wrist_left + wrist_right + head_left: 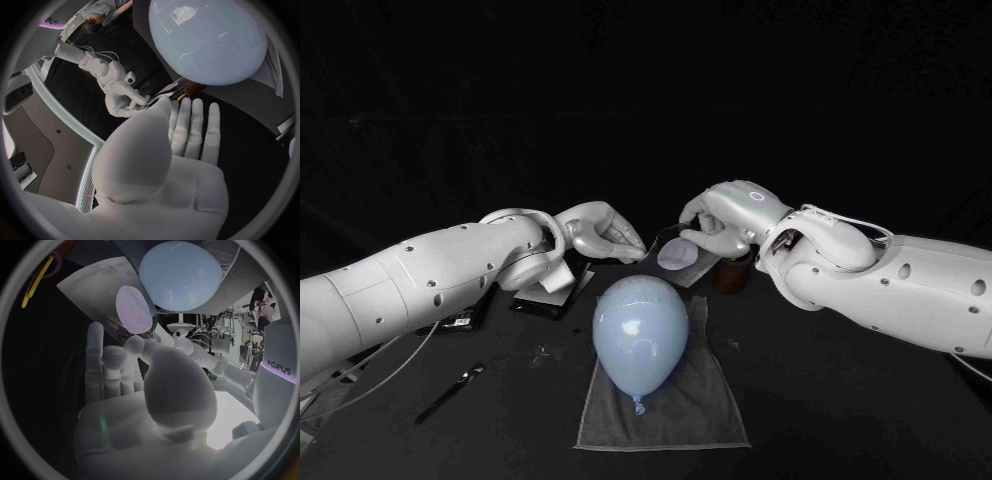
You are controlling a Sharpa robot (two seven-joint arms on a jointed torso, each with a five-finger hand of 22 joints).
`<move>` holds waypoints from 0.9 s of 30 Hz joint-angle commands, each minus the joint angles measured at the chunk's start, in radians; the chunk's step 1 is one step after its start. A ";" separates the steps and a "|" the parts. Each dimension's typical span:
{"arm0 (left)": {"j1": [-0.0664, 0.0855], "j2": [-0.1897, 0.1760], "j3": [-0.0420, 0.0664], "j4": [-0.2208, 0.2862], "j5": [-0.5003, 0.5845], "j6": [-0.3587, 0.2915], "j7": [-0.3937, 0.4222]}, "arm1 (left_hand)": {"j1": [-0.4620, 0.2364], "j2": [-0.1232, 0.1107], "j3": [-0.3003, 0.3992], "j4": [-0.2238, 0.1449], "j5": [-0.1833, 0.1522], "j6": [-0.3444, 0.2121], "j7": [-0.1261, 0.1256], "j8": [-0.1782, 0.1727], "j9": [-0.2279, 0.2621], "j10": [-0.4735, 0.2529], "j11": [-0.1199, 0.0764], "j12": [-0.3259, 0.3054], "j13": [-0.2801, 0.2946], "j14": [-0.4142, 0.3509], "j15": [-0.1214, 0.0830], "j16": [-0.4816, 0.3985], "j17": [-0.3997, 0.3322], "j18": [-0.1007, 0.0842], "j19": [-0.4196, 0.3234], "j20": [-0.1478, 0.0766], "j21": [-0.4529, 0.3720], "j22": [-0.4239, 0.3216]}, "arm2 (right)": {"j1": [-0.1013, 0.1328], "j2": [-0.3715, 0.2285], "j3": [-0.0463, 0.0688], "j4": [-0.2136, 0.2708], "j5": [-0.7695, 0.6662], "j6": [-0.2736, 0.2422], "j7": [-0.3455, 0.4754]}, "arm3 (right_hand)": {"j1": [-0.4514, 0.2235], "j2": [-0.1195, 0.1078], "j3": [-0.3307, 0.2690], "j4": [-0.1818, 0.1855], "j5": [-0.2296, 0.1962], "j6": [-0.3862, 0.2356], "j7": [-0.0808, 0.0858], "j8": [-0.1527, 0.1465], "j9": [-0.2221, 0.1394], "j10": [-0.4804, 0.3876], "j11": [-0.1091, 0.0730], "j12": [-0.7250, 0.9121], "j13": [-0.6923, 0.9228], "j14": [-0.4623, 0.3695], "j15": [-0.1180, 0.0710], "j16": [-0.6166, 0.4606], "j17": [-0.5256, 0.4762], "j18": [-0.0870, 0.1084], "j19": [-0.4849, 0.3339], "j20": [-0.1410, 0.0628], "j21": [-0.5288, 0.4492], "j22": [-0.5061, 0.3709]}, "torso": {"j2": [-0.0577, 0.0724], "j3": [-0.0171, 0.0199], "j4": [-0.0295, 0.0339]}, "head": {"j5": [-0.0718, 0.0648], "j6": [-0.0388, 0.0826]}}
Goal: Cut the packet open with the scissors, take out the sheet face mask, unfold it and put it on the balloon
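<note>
Balloon (640, 335) lying on grey towel (692, 420) — sheet mask (678, 252) held up just beyond it.
Right hand (718, 222) pinches the mask above the balloon's far end; left hand (596, 235) faces it close by, fingers straight — whether it grips the mask cannot be told.

The head view is dim: the black table (855, 405) and backdrop go almost featureless, while the balloon (640, 330) shows pale with a soft highlight on its upper side. The wrist views bend straight edges toward their dark rims, and a white overexposed patch burns beside the right hand (147, 407).
</note>
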 commanded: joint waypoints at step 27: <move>0.000 -0.001 0.001 0.005 -0.001 -0.019 0.028 | -0.003 -0.029 0.034 0.004 0.003 -0.006 0.012 -0.013 -0.001 -0.011 0.006 -0.007 -0.004 0.010 0.004 -0.020 0.005 -0.008 -0.004 0.000 -0.007 0.001 | 0.001 0.007 0.001 -0.003 0.000 0.020 0.000 | 0.002 0.011 0.000 -0.006 0.005 0.007 0.001 0.014 0.058 0.010 0.000 -0.002 0.000 0.008 -0.001 0.001 0.002 0.012 0.003 0.007 0.001 0.001 | 0.000 0.0010 -0.0009 | 0.001 0.001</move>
